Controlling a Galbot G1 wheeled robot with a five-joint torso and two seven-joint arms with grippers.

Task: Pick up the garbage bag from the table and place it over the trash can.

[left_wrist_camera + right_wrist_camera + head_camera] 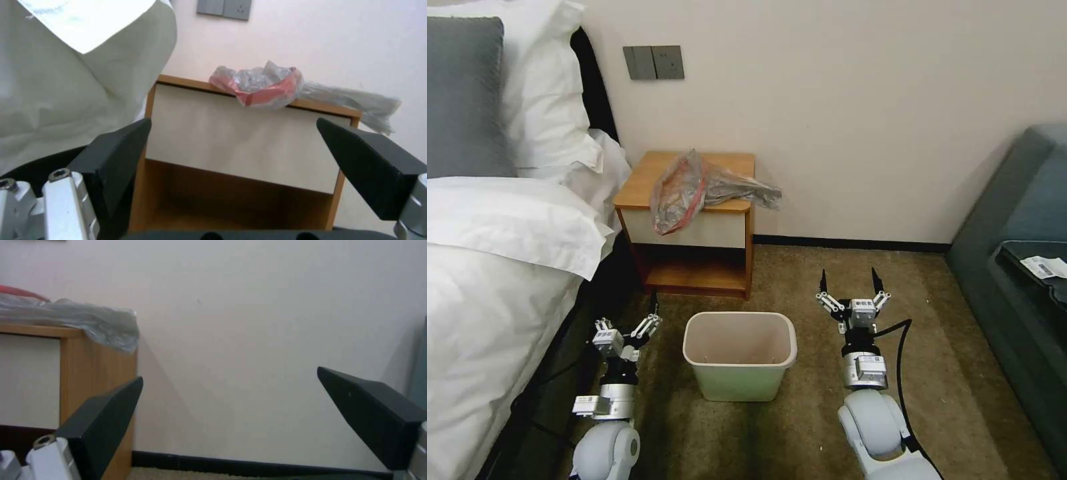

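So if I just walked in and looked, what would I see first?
Probably the crinkly garbage bag with its red band, lying on top of the wooden table by the wall, one end hanging over the edge. Next comes the light-green trash can on the carpet in front of the table. The left gripper and right gripper wait open on either side of the can, holding nothing.

A crinkled grey translucent plastic garbage bag [707, 188] with a red band lies on the small wooden worktop [640, 187], overhanging it. The light-green plastic trash can [740, 365] stands between both open end effectors, left [627, 321] seemingly narrower, right [850, 279].
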